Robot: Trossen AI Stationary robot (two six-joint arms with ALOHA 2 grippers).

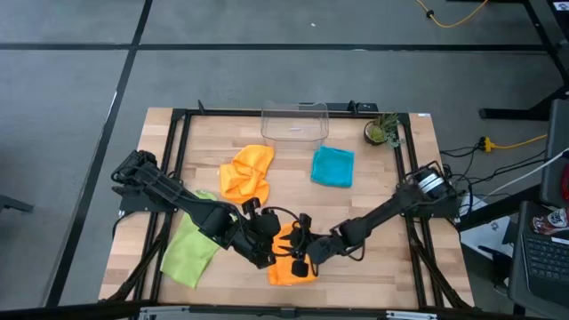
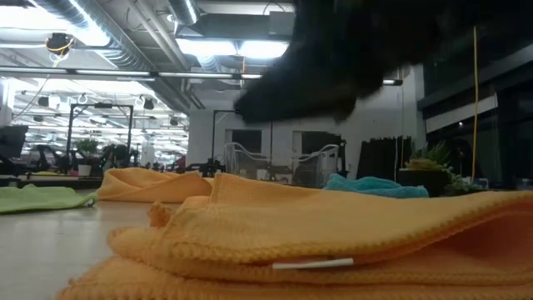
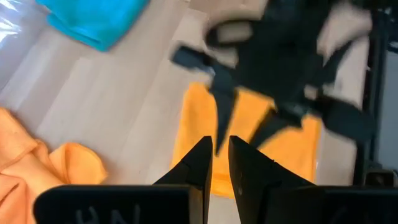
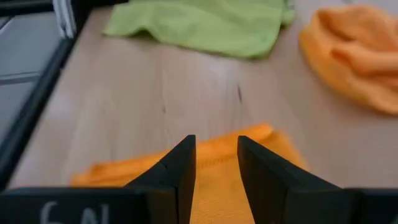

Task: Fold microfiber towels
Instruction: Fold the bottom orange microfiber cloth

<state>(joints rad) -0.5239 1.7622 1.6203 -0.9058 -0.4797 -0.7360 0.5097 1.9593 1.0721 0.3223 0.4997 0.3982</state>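
Observation:
A folded orange towel point(image 1: 286, 265) lies flat on the table near its front edge; it also shows in the low view point(image 2: 333, 233). My left gripper point(image 3: 220, 149) hovers over the towel's left part, its fingers a narrow gap apart and empty. My right gripper point(image 4: 214, 149) hovers over the towel's right part, open and empty. A crumpled orange towel point(image 1: 247, 173) lies behind it, a teal towel point(image 1: 332, 166) at the back right, and a lime green towel point(image 1: 191, 249) at the front left.
A clear plastic bin point(image 1: 295, 121) stands at the table's far edge, with a small potted plant point(image 1: 382, 132) to its right. Bare wood shows between the folded towel and the teal one. A black frame rail point(image 1: 169, 178) runs along the table's sides.

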